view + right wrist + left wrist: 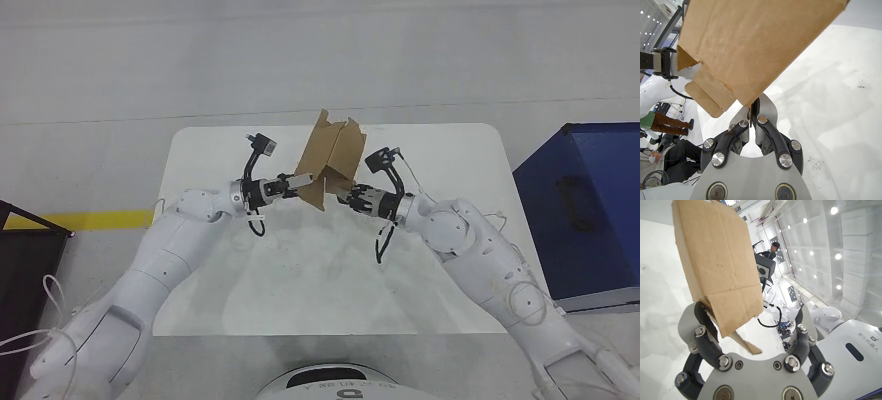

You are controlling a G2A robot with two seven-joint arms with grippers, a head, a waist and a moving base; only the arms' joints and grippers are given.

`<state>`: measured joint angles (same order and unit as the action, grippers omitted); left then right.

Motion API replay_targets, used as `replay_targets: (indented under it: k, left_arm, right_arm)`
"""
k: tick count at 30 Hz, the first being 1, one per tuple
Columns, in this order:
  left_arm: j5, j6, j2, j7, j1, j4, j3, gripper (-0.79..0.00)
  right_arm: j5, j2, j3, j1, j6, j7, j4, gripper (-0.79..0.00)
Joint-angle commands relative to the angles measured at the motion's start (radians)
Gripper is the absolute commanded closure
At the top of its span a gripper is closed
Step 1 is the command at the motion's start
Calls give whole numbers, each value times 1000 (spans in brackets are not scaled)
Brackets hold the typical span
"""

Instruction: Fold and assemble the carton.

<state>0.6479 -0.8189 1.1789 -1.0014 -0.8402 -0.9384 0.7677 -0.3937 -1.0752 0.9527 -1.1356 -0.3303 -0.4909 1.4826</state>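
A brown cardboard carton, partly folded with loose flaps, is held up above the far middle of the white table. My right gripper is shut on the carton's lower edge, with the cardboard pinched between its pads. My left gripper is at the carton's other side, open wide. One carton flap hangs between its fingers and rests against one finger; the other finger stands well apart from the cardboard.
A blue bin stands off the table's right side and a black frame off its left. The table's bare white top stretches in front of the grippers.
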Motion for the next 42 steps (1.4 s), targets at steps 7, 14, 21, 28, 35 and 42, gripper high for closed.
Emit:
replay_targets:
  k: [7,14,21,28,35,42]
  left_arm:
    - [89,16,-18,-16,-7,22,38,-785]
    - [194,69,-53,-69,-34,26,120,-785]
    - [162,66,-75,-66,-57,2,166,-785]
    - [124,56,-78,-56,-65,-38,153,-785]
    - [123,54,-80,-54,-63,-30,140,-785]
    - [100,43,-79,-43,-61,-65,114,-785]
  right_arm:
    - [-110,2,30,-37,19,114,25,0]
    - [-386,18,80,-133,65,305,126,0]
    - [-639,24,94,-186,217,349,204,0]
    - [-639,24,94,-186,217,349,204,0]
    - [-468,28,133,-190,25,290,207,0]
    - [-299,39,182,-190,-139,161,203,0]
